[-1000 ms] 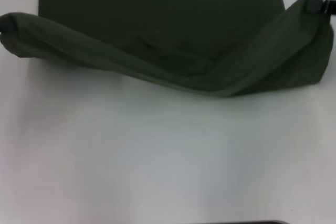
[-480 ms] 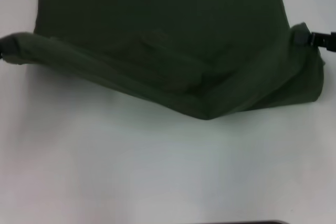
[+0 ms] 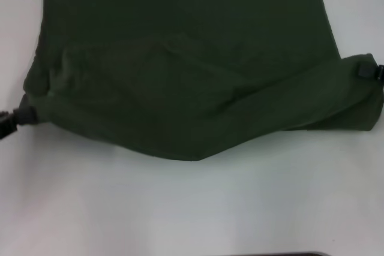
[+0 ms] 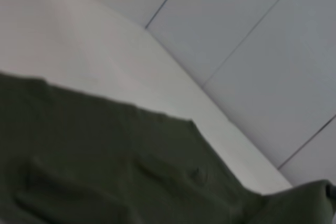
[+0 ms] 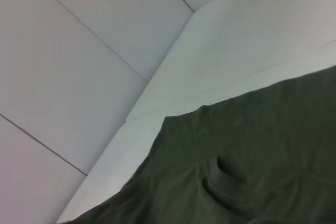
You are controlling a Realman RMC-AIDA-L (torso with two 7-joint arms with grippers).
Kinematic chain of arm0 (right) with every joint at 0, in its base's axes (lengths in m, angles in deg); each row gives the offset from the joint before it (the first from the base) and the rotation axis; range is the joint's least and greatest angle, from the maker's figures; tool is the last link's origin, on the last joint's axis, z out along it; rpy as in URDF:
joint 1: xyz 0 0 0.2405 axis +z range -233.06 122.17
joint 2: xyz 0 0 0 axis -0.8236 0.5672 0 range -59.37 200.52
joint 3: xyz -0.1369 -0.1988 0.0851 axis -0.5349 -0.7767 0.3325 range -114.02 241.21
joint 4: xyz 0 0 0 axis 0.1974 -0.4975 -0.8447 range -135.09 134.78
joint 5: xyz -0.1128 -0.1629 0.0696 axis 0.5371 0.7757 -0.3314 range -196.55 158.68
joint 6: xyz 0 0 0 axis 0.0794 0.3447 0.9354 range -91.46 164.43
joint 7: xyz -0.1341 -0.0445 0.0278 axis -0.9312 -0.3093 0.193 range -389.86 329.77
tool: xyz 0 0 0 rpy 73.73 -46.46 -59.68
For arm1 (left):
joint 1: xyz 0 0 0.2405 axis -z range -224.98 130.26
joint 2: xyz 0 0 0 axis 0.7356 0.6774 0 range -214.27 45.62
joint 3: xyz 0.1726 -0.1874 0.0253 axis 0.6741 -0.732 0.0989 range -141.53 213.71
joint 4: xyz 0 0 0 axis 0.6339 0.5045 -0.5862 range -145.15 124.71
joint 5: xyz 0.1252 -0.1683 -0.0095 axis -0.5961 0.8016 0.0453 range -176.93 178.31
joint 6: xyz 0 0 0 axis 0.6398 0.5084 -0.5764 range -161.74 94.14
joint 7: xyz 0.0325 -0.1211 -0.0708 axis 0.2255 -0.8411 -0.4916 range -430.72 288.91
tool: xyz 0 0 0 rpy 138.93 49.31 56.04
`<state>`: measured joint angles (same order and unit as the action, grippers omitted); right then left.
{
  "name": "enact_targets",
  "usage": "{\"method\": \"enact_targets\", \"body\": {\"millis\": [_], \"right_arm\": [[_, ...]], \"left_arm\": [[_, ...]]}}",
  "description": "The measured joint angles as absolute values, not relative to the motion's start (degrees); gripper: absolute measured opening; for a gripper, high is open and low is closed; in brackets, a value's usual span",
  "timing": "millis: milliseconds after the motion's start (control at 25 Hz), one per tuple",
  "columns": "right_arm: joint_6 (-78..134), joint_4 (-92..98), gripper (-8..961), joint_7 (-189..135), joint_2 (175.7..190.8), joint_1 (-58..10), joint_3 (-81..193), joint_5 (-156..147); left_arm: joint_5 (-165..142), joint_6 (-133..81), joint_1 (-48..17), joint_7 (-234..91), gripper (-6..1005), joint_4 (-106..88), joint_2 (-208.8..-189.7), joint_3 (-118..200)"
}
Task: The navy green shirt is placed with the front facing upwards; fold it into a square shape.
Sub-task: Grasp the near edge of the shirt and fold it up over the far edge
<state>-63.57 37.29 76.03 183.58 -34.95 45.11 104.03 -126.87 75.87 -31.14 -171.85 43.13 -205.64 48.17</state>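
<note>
The navy green shirt lies across the far half of the white table, with its plain olive cloth up and no letters showing. A doubled fold of it runs from the left edge to the right edge and sags toward me in the middle. My left gripper is shut on the left end of that fold, low over the table. At the fold's right end my right gripper is shut on the cloth, a little farther back. The shirt fills the lower part of the left wrist view, and the shirt also shows wrinkled in the right wrist view.
White table surface stretches between the shirt and me. A dark edge shows at the very bottom of the head view. Grey floor tiles lie beyond the table's far edge, and the floor tiles also show past the table's corner.
Both grippers have come toward me with the fold's ends, the left one farthest. The fold has come down and now covers most of the shirt beneath.
</note>
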Motion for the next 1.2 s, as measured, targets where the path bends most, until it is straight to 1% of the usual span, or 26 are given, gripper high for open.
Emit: {"method": "enact_targets", "body": {"millis": [440, 680, 840, 1000, 1200], "right_arm": [[-64.30, 37.21, 45, 74.87, 183.37, -38.20, 46.01, 104.10], [-65.03, 37.13, 44, 74.42, 182.59, -41.03, 48.61, 104.06], [-65.69, 37.42, 44, 74.30, 182.48, -42.22, 49.91, 104.07], [-65.78, 37.49, 45, 74.27, 182.37, -42.08, 50.01, 104.09], [-65.48, 37.21, 45, 74.28, 182.35, -39.97, 49.71, 104.35]], "left_arm": [[-132.50, 80.95, -32.71, -170.06, 2, 43.51, -206.07, 48.07], [-135.72, 82.52, -33.25, -169.03, 3, 43.49, -206.44, 48.28], [-137.65, 82.83, -33.75, -168.92, 3, 43.50, -206.61, 48.27], [-139.70, 82.93, -34.01, -168.85, 2, 43.48, -206.75, 48.24], [-140.96, 83.34, -33.33, -168.82, 3, 43.28, -206.69, 48.26]]}}
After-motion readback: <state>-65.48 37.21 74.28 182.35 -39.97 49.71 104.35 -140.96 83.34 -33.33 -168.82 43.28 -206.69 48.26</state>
